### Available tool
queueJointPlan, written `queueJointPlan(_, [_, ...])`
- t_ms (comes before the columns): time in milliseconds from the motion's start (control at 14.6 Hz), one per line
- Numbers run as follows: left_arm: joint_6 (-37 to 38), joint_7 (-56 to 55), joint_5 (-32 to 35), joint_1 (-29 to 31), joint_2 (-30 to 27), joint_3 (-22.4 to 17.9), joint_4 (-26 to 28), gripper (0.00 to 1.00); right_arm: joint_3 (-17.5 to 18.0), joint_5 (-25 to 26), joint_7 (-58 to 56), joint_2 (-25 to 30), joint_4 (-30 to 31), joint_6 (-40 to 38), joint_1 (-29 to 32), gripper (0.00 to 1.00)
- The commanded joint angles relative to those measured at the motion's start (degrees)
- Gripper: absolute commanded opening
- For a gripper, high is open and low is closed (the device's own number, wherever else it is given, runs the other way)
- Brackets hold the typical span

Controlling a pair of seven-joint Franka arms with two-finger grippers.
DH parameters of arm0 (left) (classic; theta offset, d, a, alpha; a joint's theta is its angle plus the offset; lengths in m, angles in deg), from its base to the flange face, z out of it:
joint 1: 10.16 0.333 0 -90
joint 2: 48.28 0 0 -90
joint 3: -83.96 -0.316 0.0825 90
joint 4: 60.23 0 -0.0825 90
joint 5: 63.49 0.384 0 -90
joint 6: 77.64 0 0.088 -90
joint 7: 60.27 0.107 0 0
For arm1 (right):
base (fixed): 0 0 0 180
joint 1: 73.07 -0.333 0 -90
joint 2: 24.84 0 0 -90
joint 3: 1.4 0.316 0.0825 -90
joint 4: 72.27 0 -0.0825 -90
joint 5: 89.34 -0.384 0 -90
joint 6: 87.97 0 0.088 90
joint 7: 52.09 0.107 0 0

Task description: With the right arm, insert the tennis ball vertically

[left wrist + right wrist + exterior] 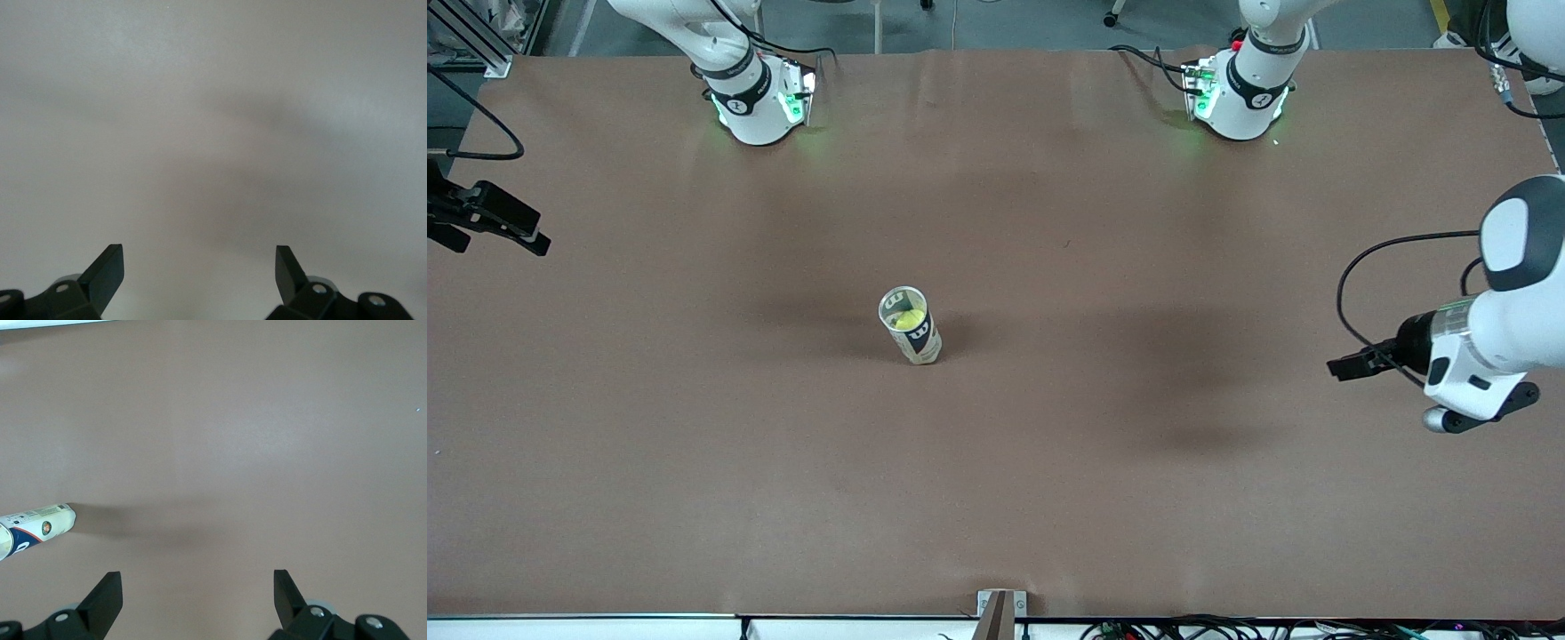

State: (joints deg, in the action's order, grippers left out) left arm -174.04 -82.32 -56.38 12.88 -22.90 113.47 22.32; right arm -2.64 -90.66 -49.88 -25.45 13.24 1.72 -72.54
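1. Right gripper (538, 242): we find it at the right arm's end of the brown table (1049, 498), black, held in the air over the table's edge. In the right wrist view the right gripper (197, 590) shows its two fingers (107, 597) spread wide, with bare table surface between them and nothing pinched.

2. Clear ball can (910, 325): we record it upright near the middle of the table, well apart from both grippers, its open mouth facing up and a dark printed label round its wall. The right wrist view catches part of the same ball can (37, 527) at the frame's border.

3. Tennis ball (908, 319): yellow-green, we see it inside the can, through the open mouth.

4. Left gripper (1343, 366): we list it at the left arm's end, in the air over the table, moving. In the left wrist view the left gripper (200, 270) has its fingers (107, 273) spread apart, holding nothing.
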Motion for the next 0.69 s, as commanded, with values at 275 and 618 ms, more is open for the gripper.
queueJointPlan(275, [5.8, 19.0, -4.8, -7.9, -8.5, -11.9, -0.9, 1.0, 0.3, -0.2, 0.4, 0.4, 0.0, -0.2, 0.3, 1.0])
queueJointPlan(618, [8.3, 17.8, -4.1, -13.3, -12.4, -15.3, -1.0, 1.0, 0.3, -0.1, 0.3, 0.4, 0.0, -0.2, 0.3, 1.0])
